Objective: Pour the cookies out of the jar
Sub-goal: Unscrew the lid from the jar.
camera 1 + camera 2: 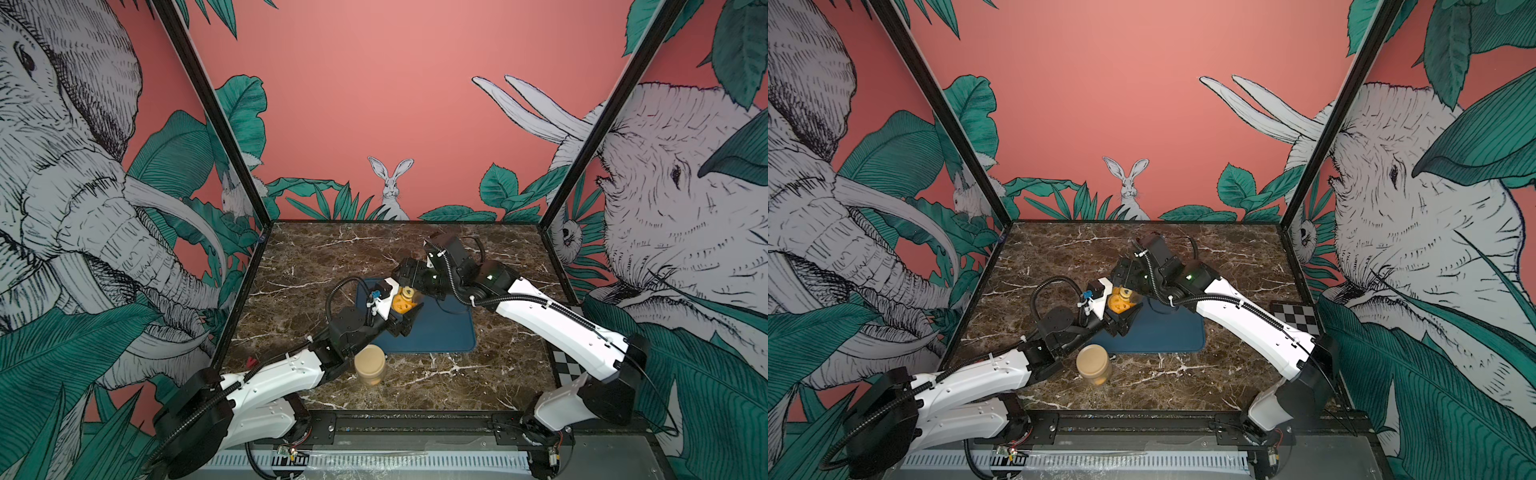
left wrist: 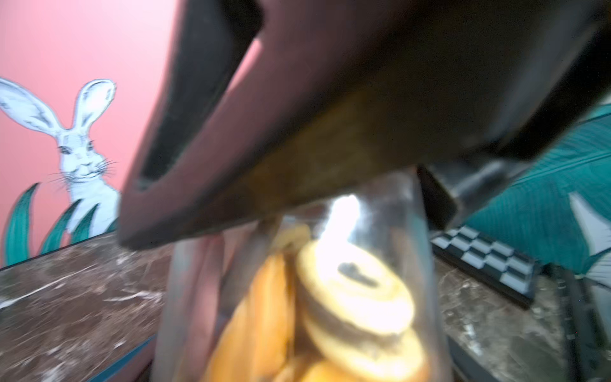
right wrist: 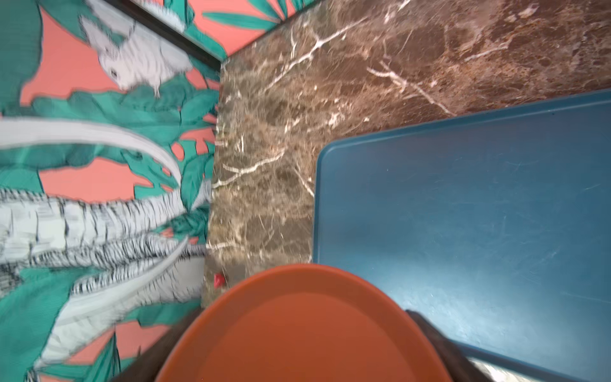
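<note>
1. There are two arms, each with one tool. The left tool point(image 1: 1117, 307) is clamped around one clear jar point(image 1: 409, 300), held above the single blue tray point(image 1: 440, 328).
2. The cookies point(image 2: 355, 297) are inside that jar. They are orange-yellow rounds plus a pale ring, and their number cannot be told.
3. The right tool point(image 3: 294, 360) is opening around one brown-orange lid point(image 3: 307, 297). The lid is tilted, right at the jar's mouth.
4. A second jar point(image 1: 369, 365), with a cream lid, stands upright on the surface point(image 1: 415, 382), just beside the left arm and off the tray. Its contents are unclear.
5. One checkered board point(image 1: 1293, 318) lies at the surface's right edge.
</note>
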Controlling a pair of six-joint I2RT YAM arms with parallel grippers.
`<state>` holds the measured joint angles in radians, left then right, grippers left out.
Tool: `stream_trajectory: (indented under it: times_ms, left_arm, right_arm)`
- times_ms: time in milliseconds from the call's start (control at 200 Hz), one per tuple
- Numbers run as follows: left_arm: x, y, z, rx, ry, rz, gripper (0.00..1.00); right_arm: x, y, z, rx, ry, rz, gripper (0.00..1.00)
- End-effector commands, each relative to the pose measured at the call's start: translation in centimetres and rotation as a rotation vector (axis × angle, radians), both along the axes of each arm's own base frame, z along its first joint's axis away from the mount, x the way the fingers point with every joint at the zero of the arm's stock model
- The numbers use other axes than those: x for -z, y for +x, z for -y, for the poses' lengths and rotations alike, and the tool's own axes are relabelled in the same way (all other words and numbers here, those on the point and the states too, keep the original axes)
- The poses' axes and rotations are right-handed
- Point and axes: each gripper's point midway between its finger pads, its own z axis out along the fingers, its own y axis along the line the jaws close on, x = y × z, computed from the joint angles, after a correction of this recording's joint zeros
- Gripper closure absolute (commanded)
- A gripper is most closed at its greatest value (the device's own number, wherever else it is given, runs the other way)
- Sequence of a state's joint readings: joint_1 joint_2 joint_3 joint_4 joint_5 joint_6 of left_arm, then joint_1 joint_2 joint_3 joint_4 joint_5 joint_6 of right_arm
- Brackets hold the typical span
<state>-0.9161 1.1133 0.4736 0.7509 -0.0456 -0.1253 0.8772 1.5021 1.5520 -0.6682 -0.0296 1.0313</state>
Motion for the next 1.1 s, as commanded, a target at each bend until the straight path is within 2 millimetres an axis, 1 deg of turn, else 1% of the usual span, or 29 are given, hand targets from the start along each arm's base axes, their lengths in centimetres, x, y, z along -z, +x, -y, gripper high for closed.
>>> stream_trajectory:
  times_ms: [0,50,110,175,365,520,635,755,875,1005,1095]
  left_arm:
    - [-5.2,-0.9,-0.9,0.014,-0.176,0.099,1.00]
    - [-5.1,-0.9,-1.1,0.010,-0.180,0.094,1.00]
    - [-5.1,-1.0,-1.1,0.012,-0.175,0.096,1.00]
    - [-5.1,-1.2,-1.0,0.020,-0.166,0.103,1.00]
    - [-5.2,-1.2,-1.0,0.021,-0.150,0.125,1.00]
    - [-5.4,-1.5,-0.9,0.035,-0.139,0.144,1.00]
    - [-5.4,-1.6,-1.0,0.034,-0.136,0.147,1.00]
    - [-5.3,-1.5,-1.0,0.030,-0.136,0.144,1.00]
    - [-5.4,-1.5,-1.0,0.028,-0.138,0.147,1.00]
    - [-5.5,-1.5,-0.9,0.031,-0.135,0.147,1.00]
    - [-5.6,-1.5,-0.9,0.031,-0.138,0.148,1.00]
  right_arm:
    - [-5.4,-2.2,1.1,-0.036,0.033,0.067,0.01]
    - [-6.3,-2.2,1.9,-0.017,0.023,0.079,0.01]
    - [-6.7,-2.1,2.7,0.006,0.017,0.073,0.01]
    - [-7.0,-2.1,3.1,0.025,0.020,0.065,0.01]
    - [-5.5,-1.6,4.4,0.142,-0.021,-0.011,0.01]
    - [-4.7,-1.1,3.5,0.136,-0.062,-0.052,0.01]
    - [-4.8,-0.8,2.5,0.122,-0.033,-0.055,0.01]
    - [-4.7,-0.6,1.8,0.120,0.002,-0.066,0.02]
    - [-4.1,-0.5,2.0,0.134,0.002,-0.079,0.01]
    - [-3.5,-0.4,2.3,0.149,0.010,-0.093,0.04]
    - [-2.9,-0.3,2.5,0.154,-0.001,-0.110,0.02]
